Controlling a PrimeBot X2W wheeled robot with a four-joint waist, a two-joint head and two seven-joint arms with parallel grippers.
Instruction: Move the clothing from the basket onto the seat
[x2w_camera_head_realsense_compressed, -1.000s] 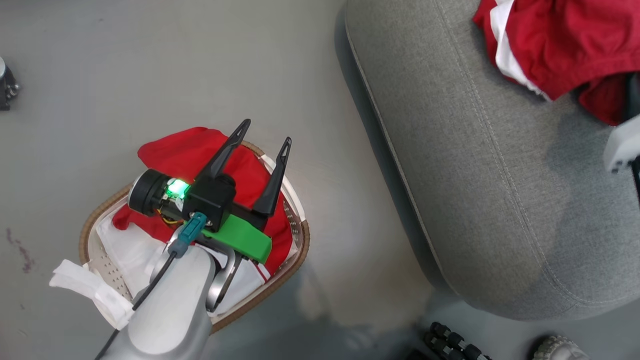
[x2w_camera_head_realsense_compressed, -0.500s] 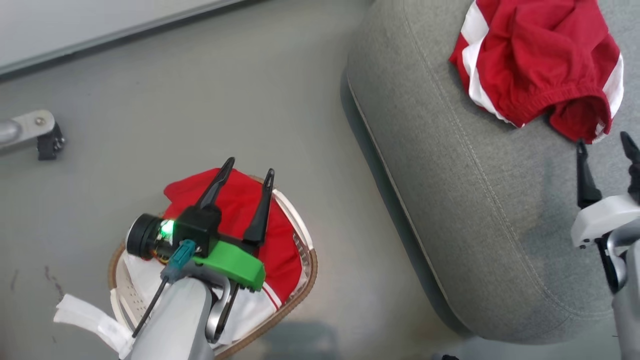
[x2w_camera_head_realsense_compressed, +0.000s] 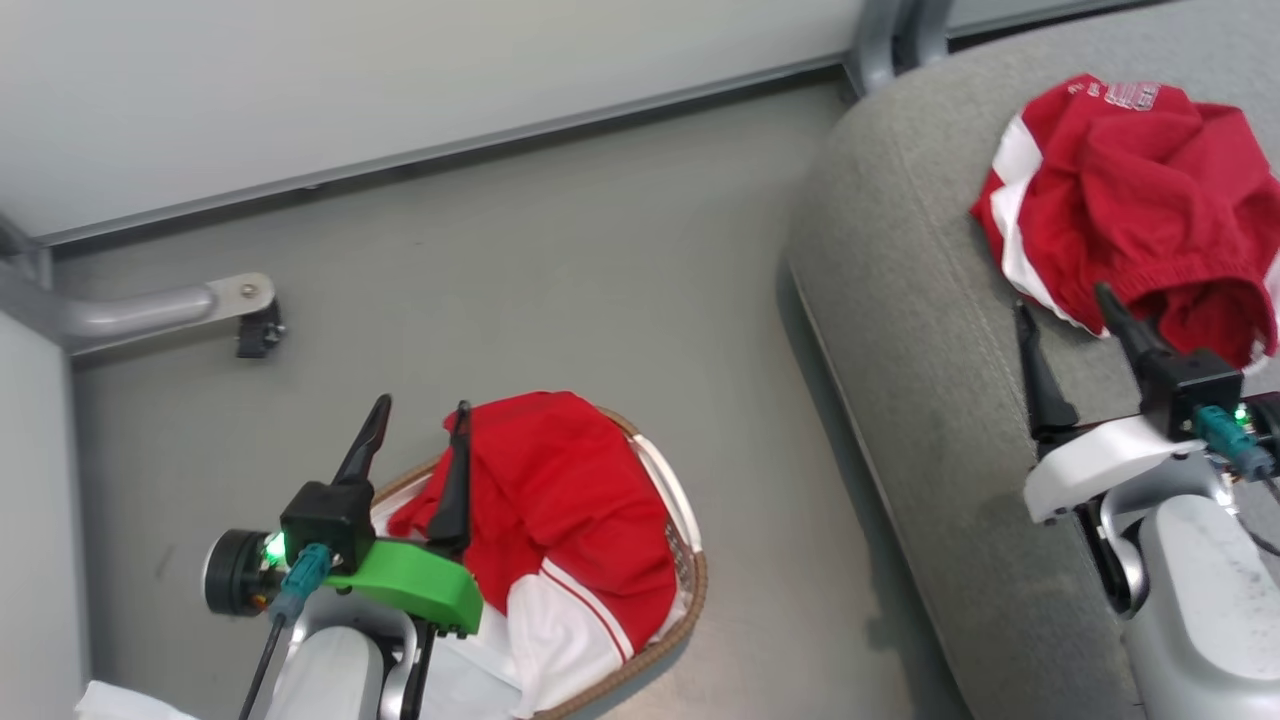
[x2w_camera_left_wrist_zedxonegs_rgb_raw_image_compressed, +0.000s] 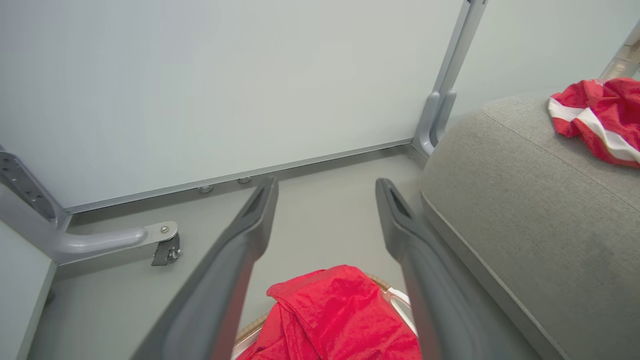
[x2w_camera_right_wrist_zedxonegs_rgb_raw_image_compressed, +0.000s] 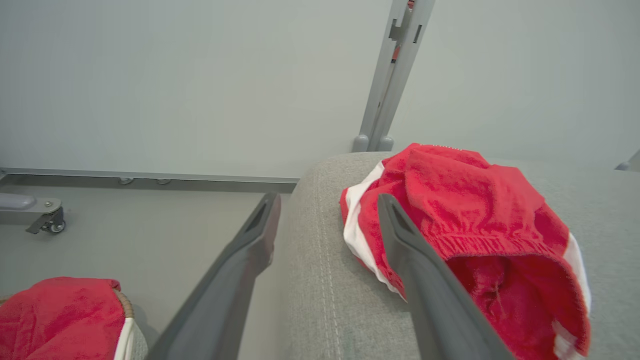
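Clothing (x2w_camera_head_realsense_compressed: 560, 480) is split across two spots, so by my read the task is about half done. Grey couch (x2w_camera_head_realsense_compressed: 920, 300) takes up the right side of the head view, rounded corner toward the floor, stitched seam running along its edge. Oval white basket (x2w_camera_head_realsense_compressed: 697, 590) with a brown woven rim sits on the floor at lower middle, well apart from the couch. Red shorts (x2w_camera_head_realsense_compressed: 1120, 190) with white side stripes and an elastic waistband lie crumpled on the couch top near the corner. Red-and-white garment (x2w_camera_head_realsense_compressed: 575, 560) is heaped in the basket and rides over the far rim; its type is unclear and no numerals are visible. White liner sheet (x2w_camera_head_realsense_compressed: 470, 690) lies under it at the near end. Step in hand, as a judgement: one piece is placed and the second pick is not yet begun. The next move calls for lowering onto the red heap, pinching a fold of red cloth rather than the liner, lifting clear of the rim and carrying it across to the couch. Left gripper (x2w_camera_head_realsense_compressed: 422, 405) hangs over the basket's left edge with its fingers spread wide and nothing between them. One finger overlaps the red cloth in the head view, but contact cannot be told. Right gripper (x2w_camera_head_realsense_compressed: 1060, 300) is over the couch, also spread wide and empty. One finger crosses in front of the shorts' waistband and the other is over bare upholstery; whether it touches is unclear.
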